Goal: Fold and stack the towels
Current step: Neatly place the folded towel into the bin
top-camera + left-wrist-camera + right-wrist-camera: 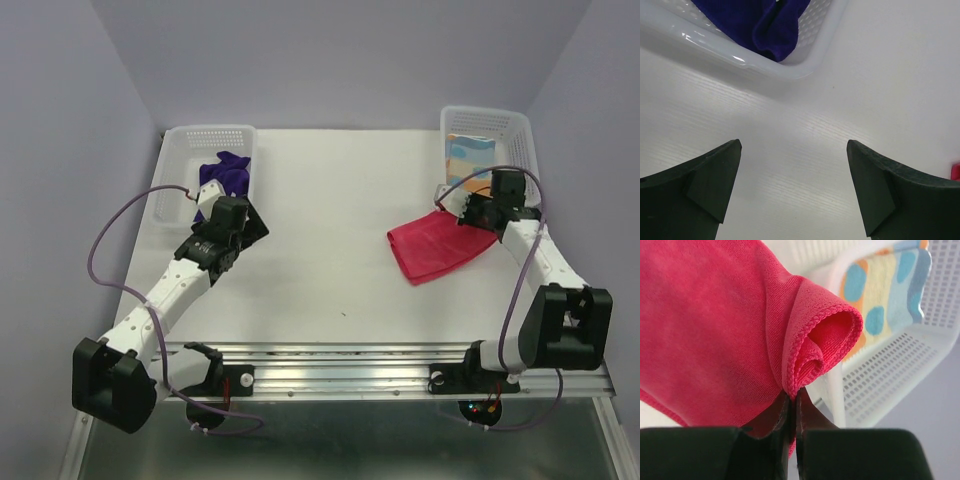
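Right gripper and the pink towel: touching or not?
Touching. The right wrist view shows the right gripper shut on the pink towel, with the towel's bunched hem pinched between the jaws.

White-black arms [165, 290], purple cables [97, 248]

Towel [432, 252] held up [330, 200], before right basket [484, 111]

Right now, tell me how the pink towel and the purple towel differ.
The pink towel is held up off the table, partly folded; the purple towel sits bunched in the left basket. The right gripper pinches the pink towel's edge; no gripper touches the purple towel. Both are plain, single-coloured cloths.
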